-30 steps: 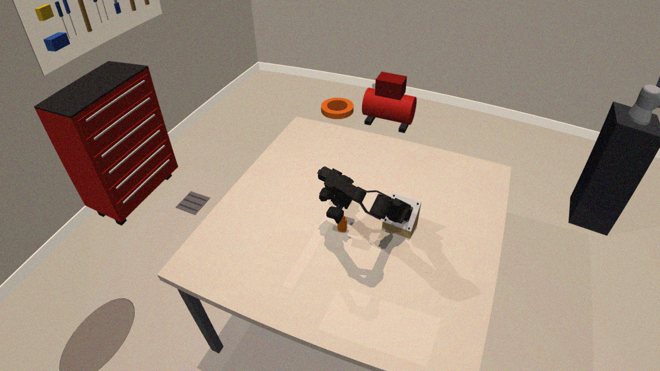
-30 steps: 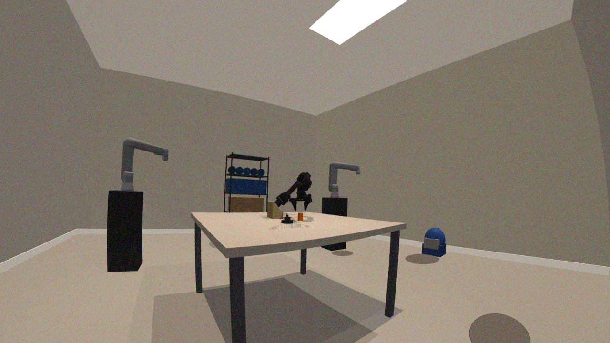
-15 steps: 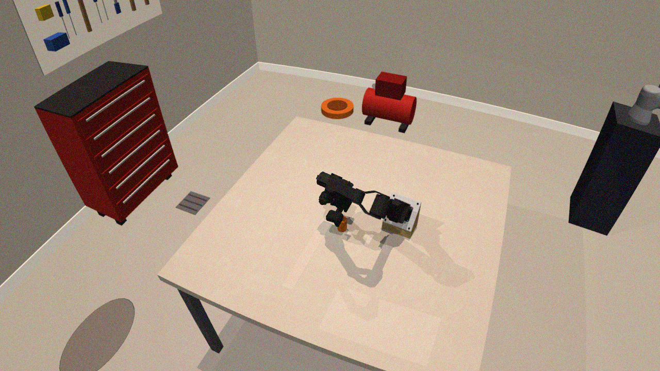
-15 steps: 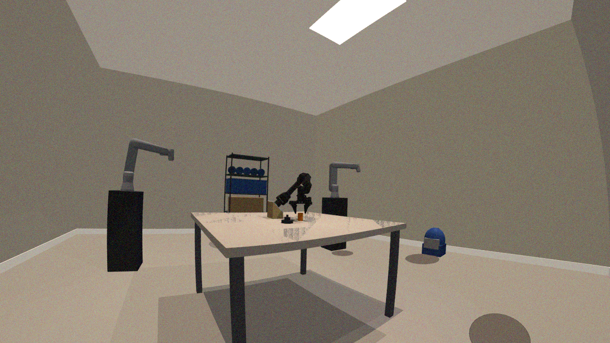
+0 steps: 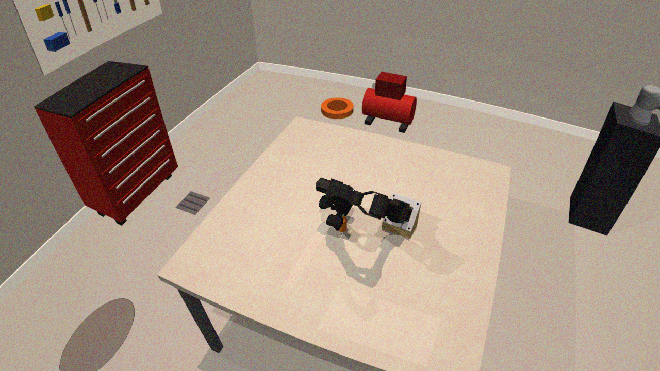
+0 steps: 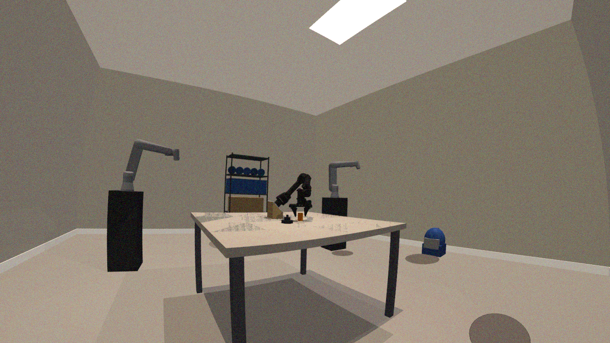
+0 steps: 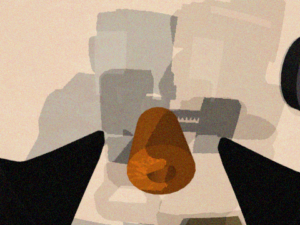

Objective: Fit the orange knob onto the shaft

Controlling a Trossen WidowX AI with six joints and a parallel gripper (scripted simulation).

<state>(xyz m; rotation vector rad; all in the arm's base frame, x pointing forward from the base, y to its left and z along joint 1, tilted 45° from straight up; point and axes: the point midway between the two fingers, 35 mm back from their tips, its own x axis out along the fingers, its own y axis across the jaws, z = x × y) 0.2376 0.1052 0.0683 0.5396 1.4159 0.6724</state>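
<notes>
The orange knob stands upright on the table, its top hole partly lost in shadow in the wrist view. My gripper is open and points down, with one finger on each side of the knob and a visible gap to each in the wrist view. In the exterior view the fingertips are about level with the knob's upper part. The dark round pedestal with its short shaft stands beside the knob, bare. It is cut off at the wrist view's right edge and hidden by the arm in the top view.
The arm's wedge-shaped base block is on the table, on the other side from the gripper in the top view. The arm's shadows fall around the knob. A red drawer cabinet and a red compressor stand on the floor, off the table.
</notes>
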